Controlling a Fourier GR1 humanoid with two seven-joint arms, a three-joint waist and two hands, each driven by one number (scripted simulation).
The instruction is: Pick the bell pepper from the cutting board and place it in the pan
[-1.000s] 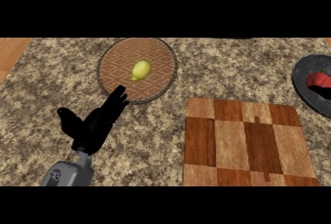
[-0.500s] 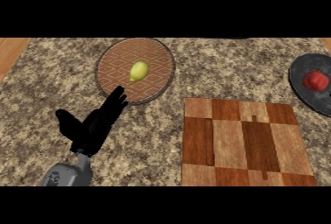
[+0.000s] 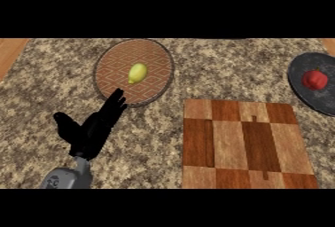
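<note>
A red bell pepper (image 3: 315, 79) lies in the dark round pan (image 3: 307, 95) at the right edge of the head view. The wooden cutting board (image 3: 242, 144) sits at lower centre-right with nothing on it. My left hand (image 3: 91, 129) rests open at lower left, fingers straight and pointing up toward the patterned plate. It touches nothing. My right hand does not show.
A round brown patterned plate (image 3: 153, 57) stands at upper centre-left with a yellow-green lemon (image 3: 137, 73) on it. The granite counter (image 3: 229, 71) spans the view, with a wooden strip (image 3: 9, 53) at the upper left corner.
The red bell pepper now shows fully inside the pan; a second ago it was cut off at the right edge. My left hand has not moved.
</note>
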